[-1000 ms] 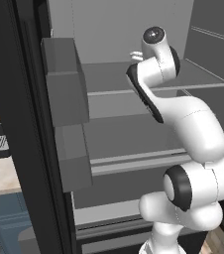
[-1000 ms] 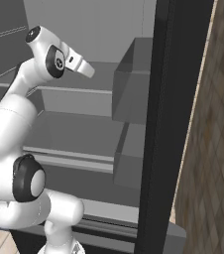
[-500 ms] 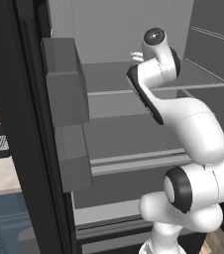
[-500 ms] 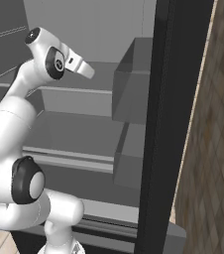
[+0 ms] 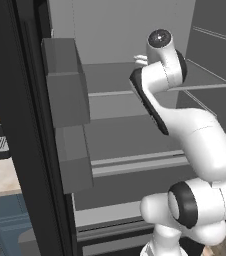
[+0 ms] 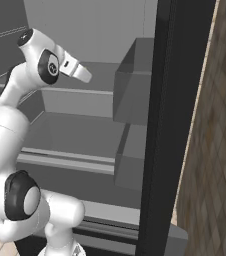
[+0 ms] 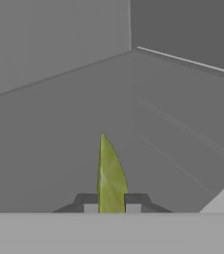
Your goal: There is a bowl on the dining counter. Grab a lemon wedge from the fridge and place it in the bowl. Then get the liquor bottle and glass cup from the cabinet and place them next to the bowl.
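Fridge interior faces you in the left base view: grey shelves, door bins on the left, all of them bare as far as you can see. The arm reaches in at the upper shelf, and the hand is mostly hidden behind the wrist joint, so you cannot read the jaws from here.

From the right base view you see the same upper shelf with the hand stretched out above it; the two door bins on the right look empty too.

Through the hand view you get the answer: the gripper is clamped on the lemon wedge, which stands up thin and yellow-green between the two fingertips, clear of the shelf behind it.

You are in the first step, wedge in hand. Your next move is likely to draw the arm straight back out of the fridge without clipping the shelf edge or bins, then carry the wedge to the bowl.
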### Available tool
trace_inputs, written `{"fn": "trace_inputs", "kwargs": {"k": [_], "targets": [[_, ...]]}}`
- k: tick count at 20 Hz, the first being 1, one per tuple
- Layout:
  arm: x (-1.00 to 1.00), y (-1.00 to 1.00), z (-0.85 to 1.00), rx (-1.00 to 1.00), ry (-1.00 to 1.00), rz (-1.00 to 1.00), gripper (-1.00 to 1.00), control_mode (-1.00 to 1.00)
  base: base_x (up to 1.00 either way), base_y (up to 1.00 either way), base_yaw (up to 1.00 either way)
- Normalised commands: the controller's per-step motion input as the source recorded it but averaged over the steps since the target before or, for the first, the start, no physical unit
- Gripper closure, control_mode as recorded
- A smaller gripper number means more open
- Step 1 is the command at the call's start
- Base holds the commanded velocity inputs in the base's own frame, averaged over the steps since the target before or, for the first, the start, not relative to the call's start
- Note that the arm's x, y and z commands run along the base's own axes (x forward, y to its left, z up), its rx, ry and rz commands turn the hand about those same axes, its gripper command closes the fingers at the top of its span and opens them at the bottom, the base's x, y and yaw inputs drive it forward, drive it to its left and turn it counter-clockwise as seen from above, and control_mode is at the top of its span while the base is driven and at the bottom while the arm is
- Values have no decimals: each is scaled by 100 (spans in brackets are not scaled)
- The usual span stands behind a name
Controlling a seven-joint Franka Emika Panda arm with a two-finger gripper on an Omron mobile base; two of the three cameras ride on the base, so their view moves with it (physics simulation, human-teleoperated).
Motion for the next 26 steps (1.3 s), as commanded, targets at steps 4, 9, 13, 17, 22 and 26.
{"fn": "trace_inputs", "kwargs": {"k": [4,9,13,17,22,26], "targets": [[-53,0,0,0,-5,0,100,-100,0,0,0],[-68,-4,0,0,-6,0,100,-100,0,0,0],[-76,-1,5,0,-6,1,100,-100,0,0,0],[-74,0,16,0,-4,4,100,-100,0,0,0],[-79,2,16,0,-8,8,100,-100,0,0,0],[-82,9,9,0,-10,10,100,-100,0,0,0]]}}
